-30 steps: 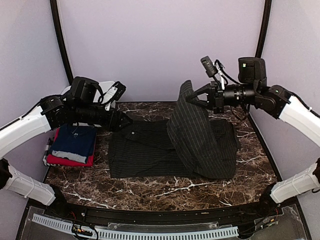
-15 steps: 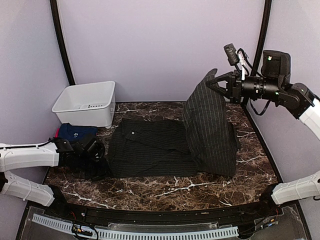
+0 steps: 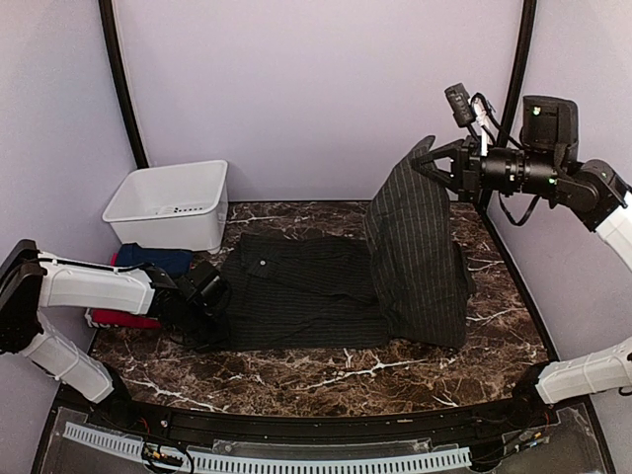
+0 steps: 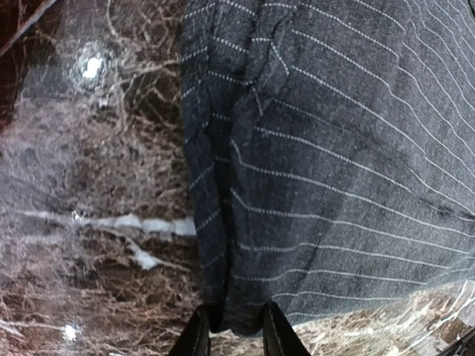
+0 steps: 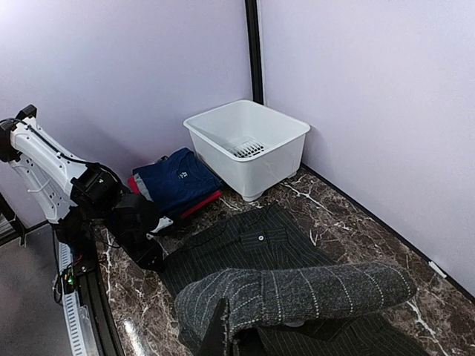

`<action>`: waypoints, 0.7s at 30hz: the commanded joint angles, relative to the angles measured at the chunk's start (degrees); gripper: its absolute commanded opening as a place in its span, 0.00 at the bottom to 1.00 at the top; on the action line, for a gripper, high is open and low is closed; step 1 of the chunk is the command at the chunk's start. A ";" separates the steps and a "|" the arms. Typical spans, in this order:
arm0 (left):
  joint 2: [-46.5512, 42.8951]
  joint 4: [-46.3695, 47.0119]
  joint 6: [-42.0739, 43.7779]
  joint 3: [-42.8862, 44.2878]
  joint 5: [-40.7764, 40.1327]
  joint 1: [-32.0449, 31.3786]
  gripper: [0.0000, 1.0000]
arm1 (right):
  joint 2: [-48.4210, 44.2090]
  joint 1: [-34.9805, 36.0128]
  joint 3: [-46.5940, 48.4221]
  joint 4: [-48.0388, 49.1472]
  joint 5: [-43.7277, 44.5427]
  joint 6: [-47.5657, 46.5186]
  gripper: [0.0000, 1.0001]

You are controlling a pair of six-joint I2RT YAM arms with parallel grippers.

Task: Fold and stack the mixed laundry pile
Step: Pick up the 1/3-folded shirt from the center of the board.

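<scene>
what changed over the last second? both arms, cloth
Left gripper swung down from above the shirt's left half to its near-left corner, fingers either side of the hem; grip unclear. Right gripper, shut on the shirt's raised right half, carried it up and rightward. Bin, stack and the shirt's flat left half stayed put.

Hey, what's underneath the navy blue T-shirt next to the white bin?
A folded red T-shirt, its edge showing beneath the navy blue T-shirt. Anything lower in the stack is covered.
</scene>
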 commanded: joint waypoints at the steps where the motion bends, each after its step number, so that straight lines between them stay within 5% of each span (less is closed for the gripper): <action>1: 2.73 -0.74 0.18 1.58 -1.51 0.03 0.18 | -1.08 -0.35 3.15 0.12 0.30 -1.26 0.00; 7: 1.61 -3.84 0.06 2.38 -2.00 0.03 0.00 | -1.30 -0.35 4.67 -0.73 0.33 -1.55 0.00; 21: -0.88 -11.40 7.21 14.64 3.14 4.59 0.00 | 1.41 -0.97 10.42 -1.19 5.48 -7.07 0.00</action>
